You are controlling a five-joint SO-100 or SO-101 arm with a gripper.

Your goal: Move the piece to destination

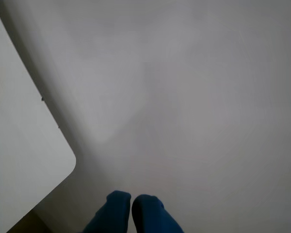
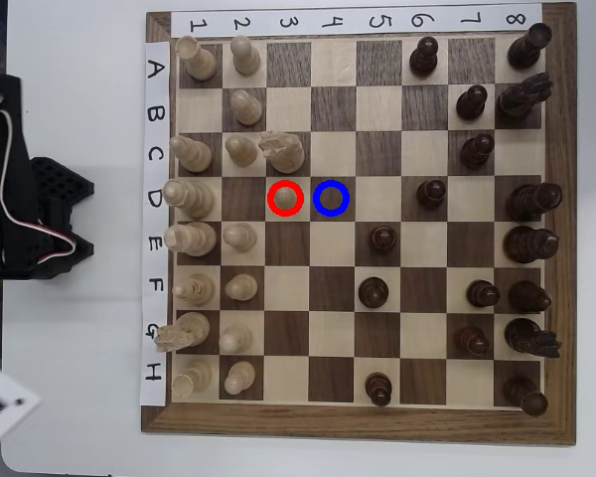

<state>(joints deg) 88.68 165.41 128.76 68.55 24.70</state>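
Wrist view first, closest in: the hand (image 1: 131,200) pokes up from the bottom edge, two blue fingertips (image 1: 117,201) pressed almost together, a thin dark slit between them and nothing gripped. Beyond them there's only blank pale surface and a white slab at the left. No board, no pawn in this camera, so the hand, already moving, is still well away from the action.

Overhead view now, working outward from the arm's black base (image 2: 20,199), which sits on the white counter (image 2: 79,397) just left of the board (image 2: 358,422). Past the row letters and the first two files of pale pieces, there's the piece (image 2: 286,199), a small pale pawn standing upright inside the red ring on row D, file 3. The taller pale knight (image 2: 281,150) stands on the square just above it, so that side is tight. Immediately beyond the pawn, one square further from the base along the same row, lies the destination (image 2: 332,199), the dark square in the blue ring, and it's empty.

So pawn and target line up straight out from the base. My read: the arm has started moving, the pawn is not yet touched, and the reach goes out over the pale back ranks.
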